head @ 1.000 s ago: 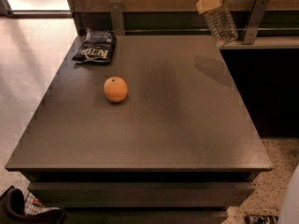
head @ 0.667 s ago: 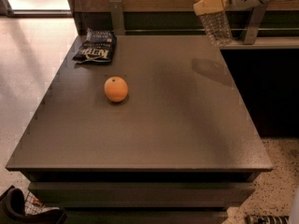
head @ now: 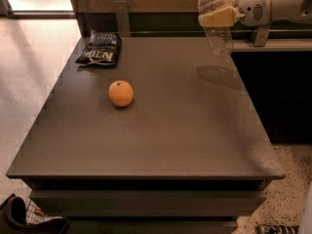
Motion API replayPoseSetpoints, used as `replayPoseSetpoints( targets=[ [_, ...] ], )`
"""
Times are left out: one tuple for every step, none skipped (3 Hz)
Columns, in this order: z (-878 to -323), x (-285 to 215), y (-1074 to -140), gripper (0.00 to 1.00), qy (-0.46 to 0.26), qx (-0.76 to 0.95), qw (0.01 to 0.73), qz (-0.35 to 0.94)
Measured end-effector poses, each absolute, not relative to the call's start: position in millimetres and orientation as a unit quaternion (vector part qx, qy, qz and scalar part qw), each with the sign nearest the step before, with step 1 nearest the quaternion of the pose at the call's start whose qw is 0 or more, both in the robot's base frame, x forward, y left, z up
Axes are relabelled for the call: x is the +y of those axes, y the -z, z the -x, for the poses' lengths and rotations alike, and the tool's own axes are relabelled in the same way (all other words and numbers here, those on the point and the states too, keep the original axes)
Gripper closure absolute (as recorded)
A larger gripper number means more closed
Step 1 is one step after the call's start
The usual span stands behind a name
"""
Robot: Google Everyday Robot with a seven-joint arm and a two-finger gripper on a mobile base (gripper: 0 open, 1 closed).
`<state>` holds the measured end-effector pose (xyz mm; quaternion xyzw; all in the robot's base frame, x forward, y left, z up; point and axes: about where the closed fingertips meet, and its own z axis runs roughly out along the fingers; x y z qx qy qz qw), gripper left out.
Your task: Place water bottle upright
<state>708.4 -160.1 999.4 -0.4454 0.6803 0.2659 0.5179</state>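
Moved left and straightened since earlier, water bottle (head: 219,38) hangs pinched in the gripper (head: 215,18) above the table's (head: 170,130) far right (long axis near vertical, neck up).

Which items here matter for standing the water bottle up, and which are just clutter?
For the job:
- water bottle, held roughly upright in the air over the far right of the table
- gripper, top right, shut on it
- table, likely landing surface

Lying about:
- orange, left of centre
- chip bag, far left corner
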Motion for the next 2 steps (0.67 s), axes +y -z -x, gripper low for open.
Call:
replayPoseSetpoints(
  targets=[
    [-704.3, -150.3, -984.8, 1.00, -0.303, 0.639, 0.526, 0.473],
    [-702.0, -141.6, -969.3, 1.00, -0.338, 0.621, 0.521, 0.478]
  ],
)
